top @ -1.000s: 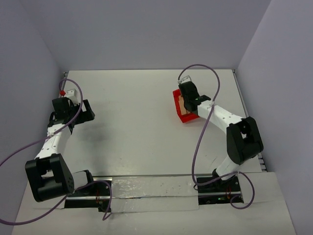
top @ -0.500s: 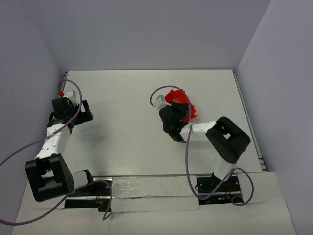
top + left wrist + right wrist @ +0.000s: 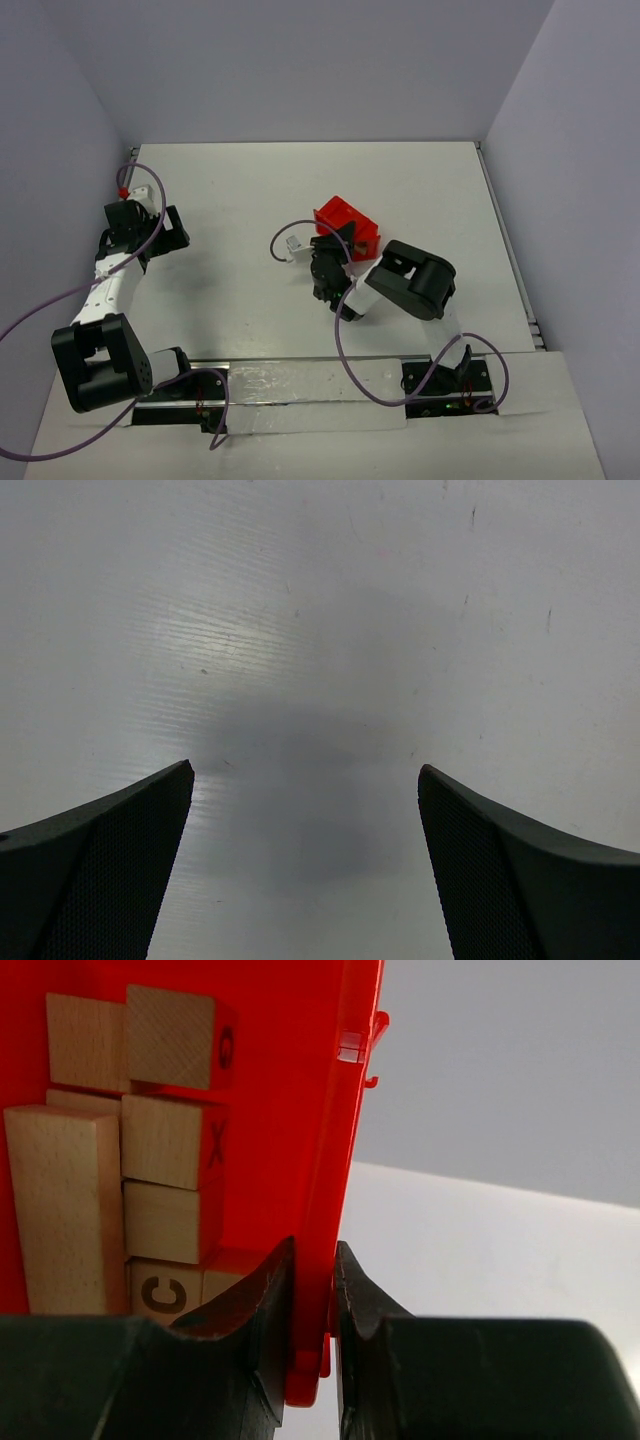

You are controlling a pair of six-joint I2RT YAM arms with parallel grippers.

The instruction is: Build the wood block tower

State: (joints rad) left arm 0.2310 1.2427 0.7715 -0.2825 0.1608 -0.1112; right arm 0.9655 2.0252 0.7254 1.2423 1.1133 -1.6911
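Your right end effector is clamped on the wall of the red plastic bin. The small light-brown wooden cubes in view sit inside it, so no tower is started and all the stacking is left. Your left end effector is apart, empty over the white table. Since a second ago the bin has moved from right rear to mid-table.
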